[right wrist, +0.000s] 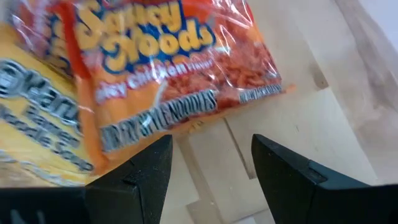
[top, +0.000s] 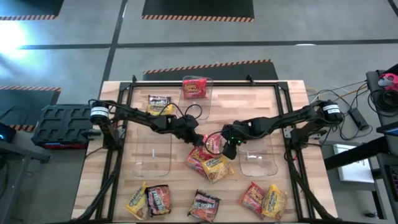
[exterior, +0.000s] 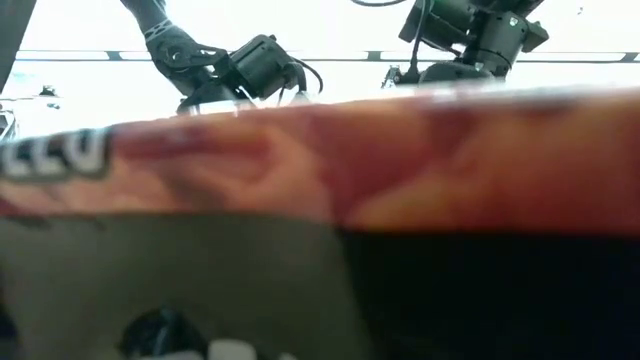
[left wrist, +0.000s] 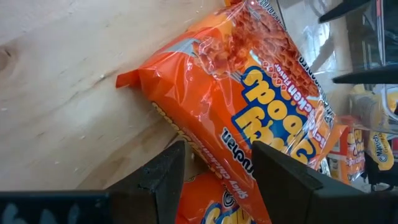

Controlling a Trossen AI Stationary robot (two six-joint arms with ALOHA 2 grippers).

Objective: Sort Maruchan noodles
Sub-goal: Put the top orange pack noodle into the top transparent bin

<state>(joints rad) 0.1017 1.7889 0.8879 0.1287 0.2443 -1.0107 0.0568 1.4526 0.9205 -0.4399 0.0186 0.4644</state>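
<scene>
Red packet (left wrist: 249,106) lies mid-bench (top: 249,102) atop a small heap, long axis slanting across the left gripper (left wrist: 214,180) — jaws parted, straddling its edge, nothing clamped. Right gripper (right wrist: 208,180) open just beside it, empty; left is nearer.
</scene>
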